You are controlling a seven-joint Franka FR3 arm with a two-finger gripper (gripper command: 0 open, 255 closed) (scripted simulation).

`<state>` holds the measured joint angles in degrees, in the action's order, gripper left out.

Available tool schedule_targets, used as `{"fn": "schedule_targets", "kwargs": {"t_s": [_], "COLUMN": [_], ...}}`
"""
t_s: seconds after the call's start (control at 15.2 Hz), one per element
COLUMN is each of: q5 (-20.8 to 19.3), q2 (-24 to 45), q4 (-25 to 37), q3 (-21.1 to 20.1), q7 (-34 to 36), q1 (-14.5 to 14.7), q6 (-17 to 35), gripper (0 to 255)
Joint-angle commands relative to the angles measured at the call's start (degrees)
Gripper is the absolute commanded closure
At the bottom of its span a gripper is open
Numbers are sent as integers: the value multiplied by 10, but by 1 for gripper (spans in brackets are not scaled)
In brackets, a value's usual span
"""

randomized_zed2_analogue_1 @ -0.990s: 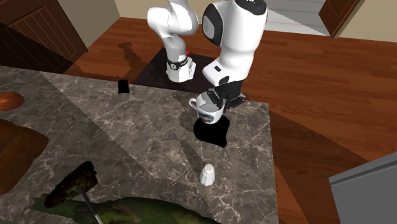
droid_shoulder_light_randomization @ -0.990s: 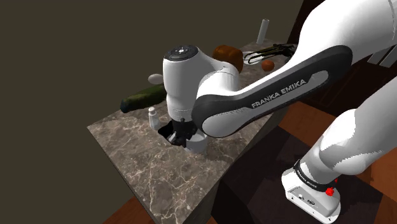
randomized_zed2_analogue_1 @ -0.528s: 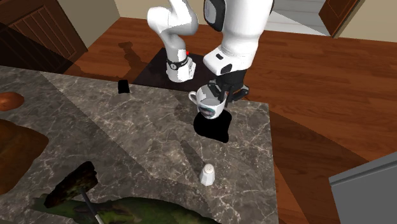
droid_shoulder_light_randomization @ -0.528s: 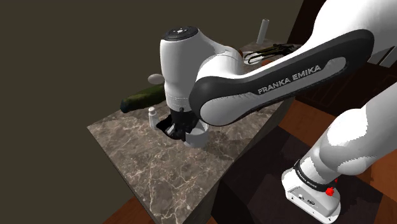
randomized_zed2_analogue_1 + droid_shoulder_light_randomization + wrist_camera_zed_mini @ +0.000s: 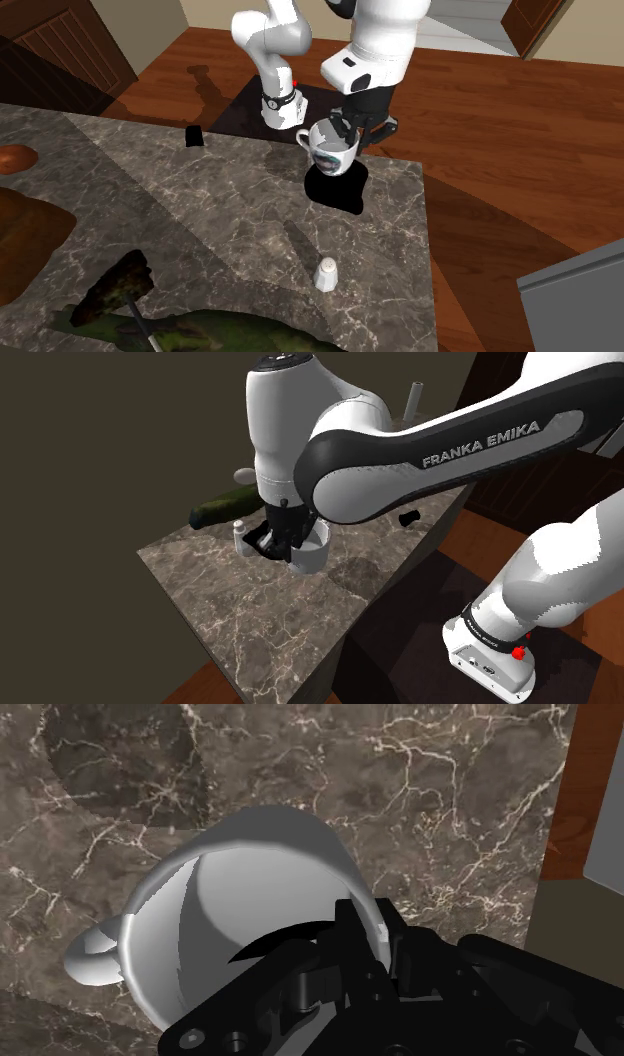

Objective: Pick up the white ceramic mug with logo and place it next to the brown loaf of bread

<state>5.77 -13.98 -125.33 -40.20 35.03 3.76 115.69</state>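
The white mug has a dark round logo on its side and hangs a little above the marble counter, over its own dark shadow. My gripper is shut on the mug's rim from above. In the shoulder view the mug shows beside the gripper, near the counter's front corner. In the wrist view the fingers clasp the mug's wall, one inside and one outside, with the gripper at the rim and the handle on the far side. The brown loaf lies at the second exterior view's left edge.
A small white shaker stands on the counter close to the mug. A long dark green object lies beyond it. A small black item sits near the counter edge by the stand. A reddish round thing lies near the loaf.
The gripper has risen with the mug in it, lifting it off the counter; the arm's upper links have moved up as well.
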Motion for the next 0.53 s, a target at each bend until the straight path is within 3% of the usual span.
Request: {"fn": "schedule_targets", "kwargs": {"t_s": [0.0,0.46], "q5": [2,6], "q2": [-5,-17], "q4": [11,56], "q3": [3,12], "q7": [-3,-10], "q1": [0,0], "q6": [-15,-70], "gripper": [255,255]}}
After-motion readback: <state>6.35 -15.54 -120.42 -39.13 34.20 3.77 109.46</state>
